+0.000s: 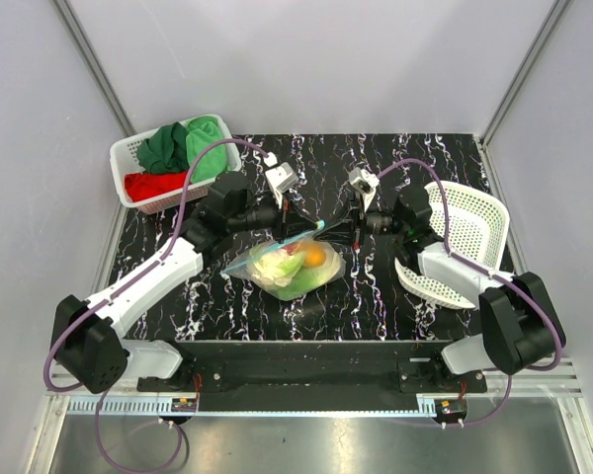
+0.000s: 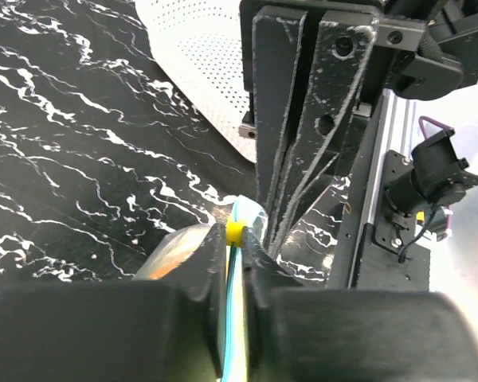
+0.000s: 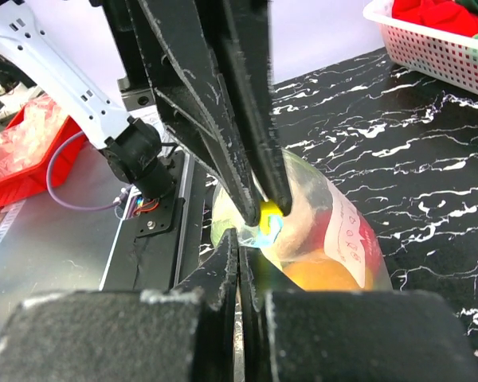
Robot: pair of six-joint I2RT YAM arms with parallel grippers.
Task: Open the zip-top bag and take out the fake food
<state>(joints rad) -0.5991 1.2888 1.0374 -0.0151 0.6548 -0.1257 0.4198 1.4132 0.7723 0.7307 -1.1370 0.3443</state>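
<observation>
White arms (image 1: 148,281) carry purple cables (image 1: 183,197) — left claw (image 3: 267,213) scuffed.

This is a robotics lab test cell. A left arm (image 1: 148,281) and a right arm (image 1: 455,267) are bolted to a black rail (image 1: 306,370) at the edge of a marble-patterned table (image 1: 385,301). Plain white panels (image 1: 316,59) on aluminium posts (image 1: 84,49) box it in. Purple cables (image 1: 185,193) trail, and a zip-top bag (image 1: 296,283) holds fake food (image 1: 314,257).

Overhead wide, wrists close, sharing bag (image 1: 289,267)
</observation>
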